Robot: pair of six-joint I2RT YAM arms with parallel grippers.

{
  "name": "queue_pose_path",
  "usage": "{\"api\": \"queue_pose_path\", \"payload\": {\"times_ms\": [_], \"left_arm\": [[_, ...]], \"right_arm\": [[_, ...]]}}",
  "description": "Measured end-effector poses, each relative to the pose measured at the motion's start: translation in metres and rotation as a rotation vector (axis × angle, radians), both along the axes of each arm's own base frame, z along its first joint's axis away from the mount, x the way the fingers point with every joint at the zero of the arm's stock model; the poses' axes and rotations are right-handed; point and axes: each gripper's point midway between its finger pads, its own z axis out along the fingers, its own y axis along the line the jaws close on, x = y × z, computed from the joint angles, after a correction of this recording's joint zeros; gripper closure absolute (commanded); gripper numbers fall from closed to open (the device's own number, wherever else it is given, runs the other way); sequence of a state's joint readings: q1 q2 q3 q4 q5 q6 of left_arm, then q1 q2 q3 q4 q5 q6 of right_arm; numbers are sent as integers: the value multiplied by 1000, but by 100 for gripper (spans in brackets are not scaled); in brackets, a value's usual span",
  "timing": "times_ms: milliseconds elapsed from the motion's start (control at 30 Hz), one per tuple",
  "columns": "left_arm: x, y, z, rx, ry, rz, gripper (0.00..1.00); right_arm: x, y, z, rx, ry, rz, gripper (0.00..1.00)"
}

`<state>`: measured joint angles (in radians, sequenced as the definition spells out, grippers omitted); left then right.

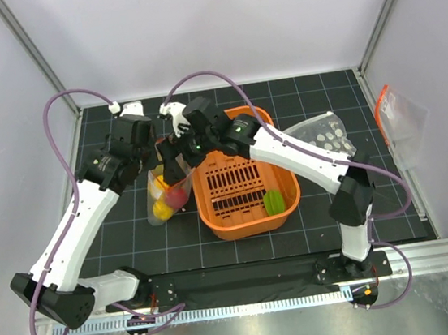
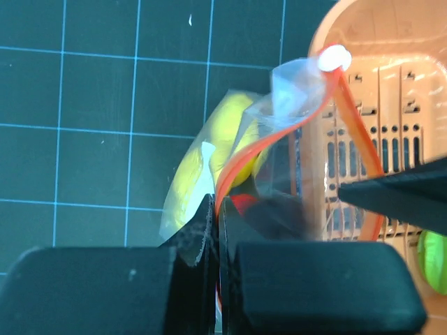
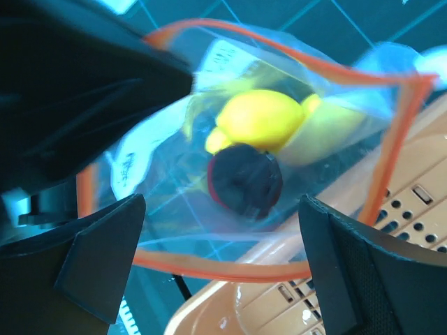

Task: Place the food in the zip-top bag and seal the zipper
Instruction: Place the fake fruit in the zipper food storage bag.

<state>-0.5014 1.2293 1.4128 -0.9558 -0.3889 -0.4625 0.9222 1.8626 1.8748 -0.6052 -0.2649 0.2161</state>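
Left jaws are clamped on the zipper (image 2: 241,164), holding the zip-top bag (image 1: 164,193) mouth open for loading, just beside the orange basket (image 1: 252,228). Right jaws stand wide and empty above the mouth; the purple food (image 3: 246,180) is apparently inside.

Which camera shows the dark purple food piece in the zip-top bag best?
The right wrist view: it looks into the open zip-top bag, the dark purple piece plainly visible beside a yellow piece. The left wrist view gives only a dark blur through plastic; the top external view shows yellow and red, no purple.
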Motion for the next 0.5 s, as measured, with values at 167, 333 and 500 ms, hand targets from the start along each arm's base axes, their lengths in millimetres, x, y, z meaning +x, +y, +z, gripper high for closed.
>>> {"api": "queue_pose_path", "payload": {"times_ms": [167,333,500], "left_arm": [[-3,0,3,-14,-9,2,100],[-2,2,4,-6,-12,6,100],[-3,3,2,0,-10,10,100]], "right_arm": [[14,-12,-4,-37,-22,-79,5],[39,-68,29,-43,-68,-265,20],[83,-158,53,-79,-96,-537,24]]}}
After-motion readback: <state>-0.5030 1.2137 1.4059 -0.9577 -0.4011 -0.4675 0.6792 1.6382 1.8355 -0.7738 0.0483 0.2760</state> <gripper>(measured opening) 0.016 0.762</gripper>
